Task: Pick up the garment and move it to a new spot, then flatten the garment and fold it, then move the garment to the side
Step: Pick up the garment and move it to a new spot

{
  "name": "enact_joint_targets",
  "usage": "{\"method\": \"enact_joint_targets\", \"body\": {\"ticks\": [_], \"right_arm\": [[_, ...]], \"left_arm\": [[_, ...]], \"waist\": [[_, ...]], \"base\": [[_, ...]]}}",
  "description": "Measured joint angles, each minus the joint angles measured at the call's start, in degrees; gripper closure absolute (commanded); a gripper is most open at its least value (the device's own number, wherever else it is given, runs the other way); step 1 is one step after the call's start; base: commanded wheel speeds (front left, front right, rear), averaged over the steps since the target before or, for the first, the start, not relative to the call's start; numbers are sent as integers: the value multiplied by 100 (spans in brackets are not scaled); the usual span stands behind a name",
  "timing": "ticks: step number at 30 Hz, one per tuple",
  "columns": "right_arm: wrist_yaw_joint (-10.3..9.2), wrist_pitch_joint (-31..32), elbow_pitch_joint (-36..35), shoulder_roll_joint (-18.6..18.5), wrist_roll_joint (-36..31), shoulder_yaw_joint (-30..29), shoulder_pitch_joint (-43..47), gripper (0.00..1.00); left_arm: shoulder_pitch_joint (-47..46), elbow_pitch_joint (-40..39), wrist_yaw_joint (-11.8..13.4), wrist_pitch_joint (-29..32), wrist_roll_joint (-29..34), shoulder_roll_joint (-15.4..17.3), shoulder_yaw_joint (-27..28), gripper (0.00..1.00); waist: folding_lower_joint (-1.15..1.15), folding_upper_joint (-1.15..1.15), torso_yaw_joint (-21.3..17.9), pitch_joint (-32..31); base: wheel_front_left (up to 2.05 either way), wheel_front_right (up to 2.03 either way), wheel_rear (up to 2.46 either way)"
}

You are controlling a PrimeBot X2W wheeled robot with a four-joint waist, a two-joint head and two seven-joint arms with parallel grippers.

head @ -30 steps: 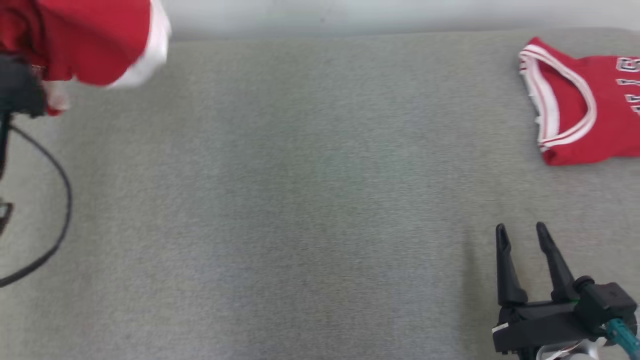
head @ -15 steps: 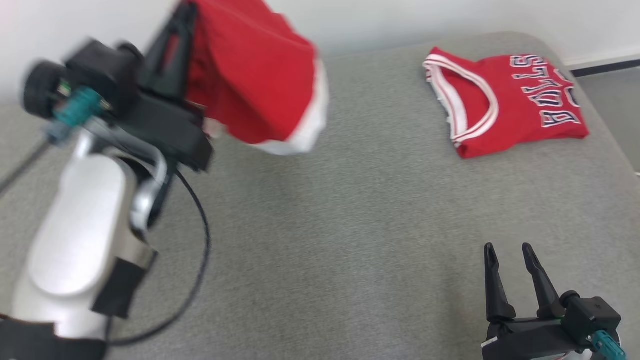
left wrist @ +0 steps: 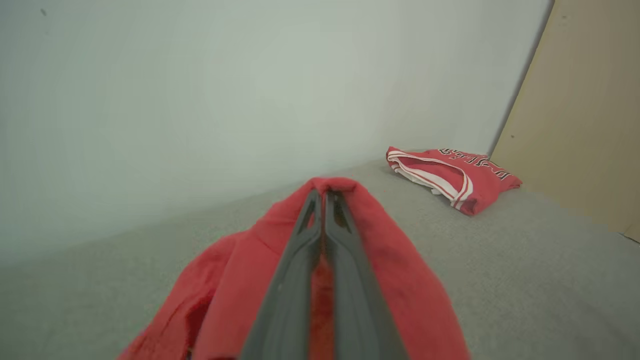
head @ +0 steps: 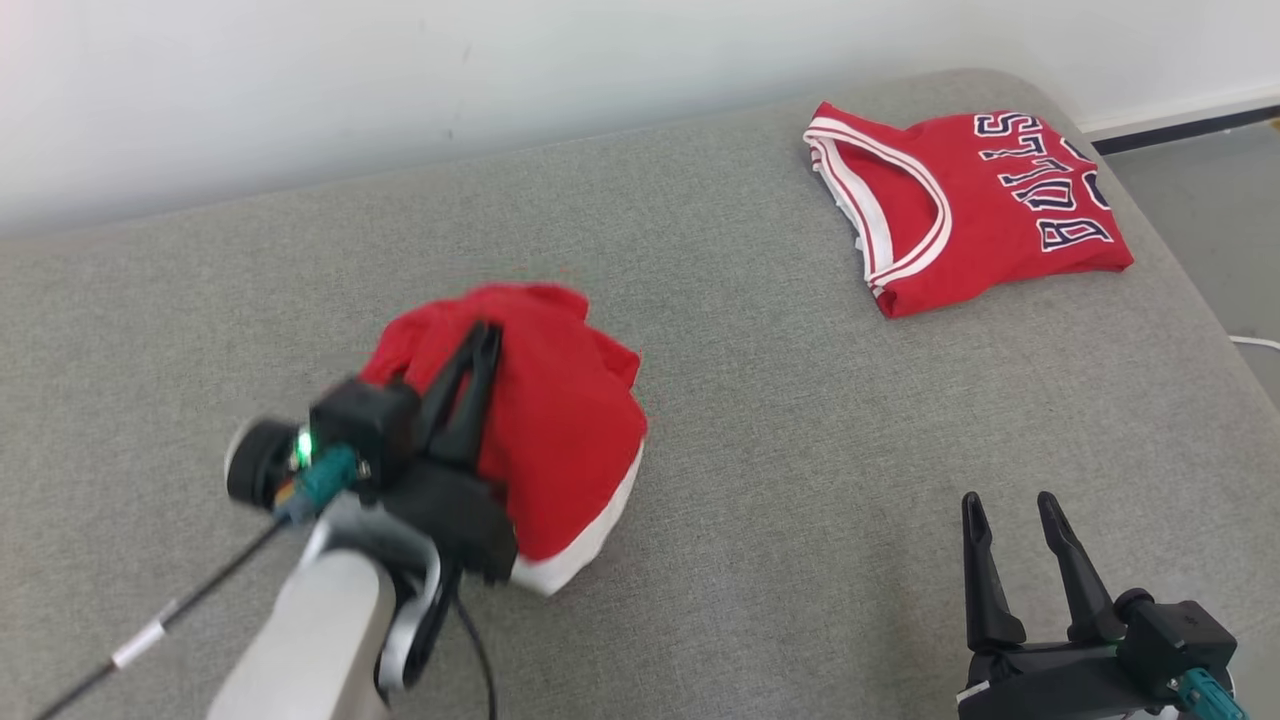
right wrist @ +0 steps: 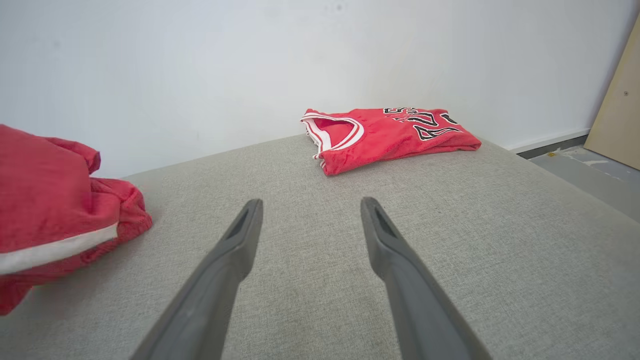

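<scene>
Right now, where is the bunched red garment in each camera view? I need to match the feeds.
Head view: left of centre, bunched red garment pinched in the shut left end effector.
Left wrist view: garment bottom centre, draped around the closed fingers.
Right wrist view: garment at far left edge.
Shared landmark: folded Bulls jersey, upper right in head view, right of centre in left wrist, top centre in right wrist.

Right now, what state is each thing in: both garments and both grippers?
left gripper: shut on the red garment.
red garment: bunched up, draped around the left gripper's fingers.
right gripper: open, empty, over the grey cushion.
folded jersey: folded, lying flat at the cushion's far right, untouched.
</scene>
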Motion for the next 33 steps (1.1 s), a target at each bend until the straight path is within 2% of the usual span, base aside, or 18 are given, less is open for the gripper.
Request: {"method": "enact_joint_targets", "body": {"ticks": [6,7,8,16,25,33], "right_arm": [[0,-1,20,2,-27,109,-98,0],[0,0,22,3,-38,123,-113,0],[0,0,22,4,-42,132,-116,0],[0,-1,14,-88,-76,102,-5,0],[0,-1,-29,-167,-81,78,147,0],[0,-1,-38,-200,-73,87,209,0]], "left_arm": [[521,508,32,-197,-76,-24,-93,100],[556,592,2,-267,-69,-30,-129,63],[564,662,-12,-321,-69,-46,-147,0],[573,568,-1,-880,-110,-219,21,0],[1022,216,149,-982,-70,-62,421,0],[1646,-379,237,-994,154,73,1025,0]], "waist": [[0,0,70,22],[0,0,90,12],[0,0,112,-3],[0,0,387,-286],[0,0,958,-609],[-1,0,1475,-861]], "base": [[0,0,0],[0,0,0],[0,0,0],[0,0,0],[0,0,0],[0,0,0]]}}
